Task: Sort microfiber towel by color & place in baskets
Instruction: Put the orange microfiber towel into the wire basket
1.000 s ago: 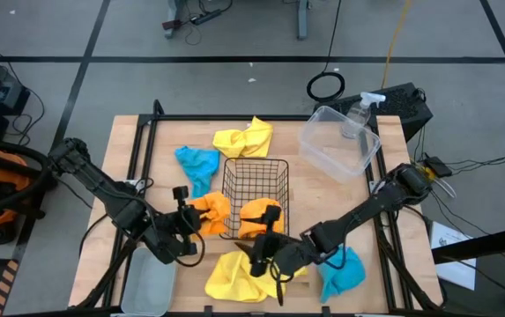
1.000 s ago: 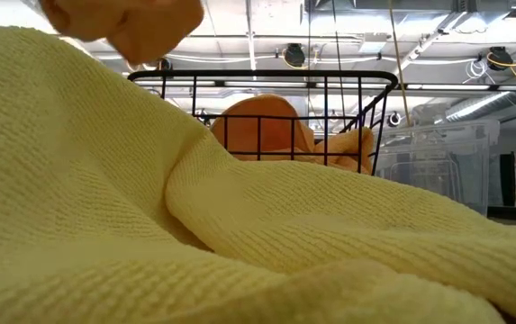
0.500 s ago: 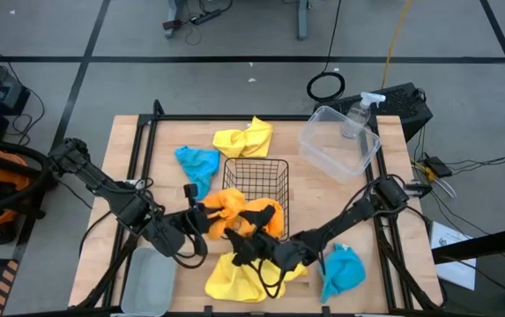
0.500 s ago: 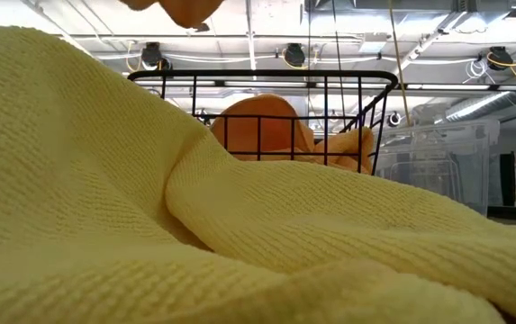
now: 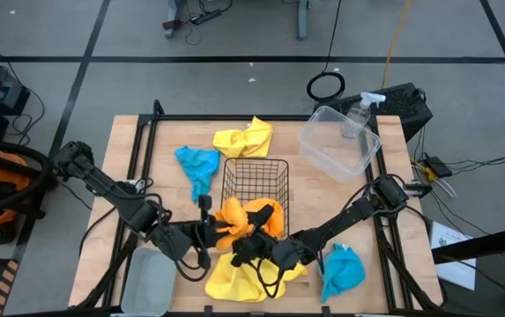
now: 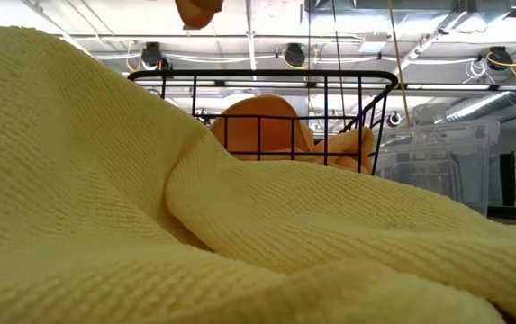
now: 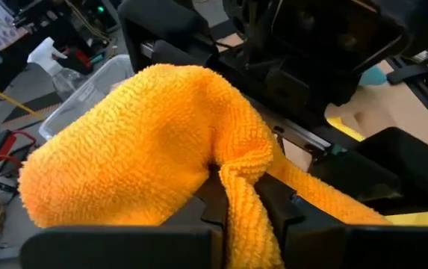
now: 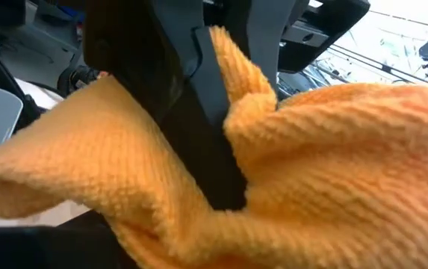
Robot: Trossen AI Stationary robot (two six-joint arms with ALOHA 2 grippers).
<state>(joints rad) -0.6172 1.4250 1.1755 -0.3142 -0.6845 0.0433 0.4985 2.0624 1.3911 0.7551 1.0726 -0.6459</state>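
Note:
My left gripper (image 5: 210, 231) is shut on an orange towel (image 5: 230, 217), held up at the near left corner of the black wire basket (image 5: 255, 180). A corner of that towel shows at the top of the low view (image 6: 199, 11). A second orange towel (image 5: 265, 211) lies inside the basket. My right gripper (image 5: 248, 245) faces the left one from the right, close against the held towel (image 8: 333, 164), above a yellow towel (image 5: 239, 275). Another yellow towel (image 5: 244, 137) and two teal towels (image 5: 197, 165) (image 5: 342, 269) lie on the table. My left gripper pinches a fold of the orange towel (image 7: 237, 196) between its two fingers. The fingers come roughly level from the table's left. The towel bulges out beyond the fingers and is lifted clear of the table; one layer or several, I cannot tell.
A clear tub (image 5: 340, 141) stands at the far right with a spray bottle (image 5: 359, 114) behind it. A pale grey tray (image 5: 150, 282) sits at the near left. The near yellow towel fills the front of the low view (image 6: 149, 225).
My left gripper has carried the orange towel toward the right, to the basket's near left corner. My right gripper has moved toward the table's left, up to the left gripper and the towel.

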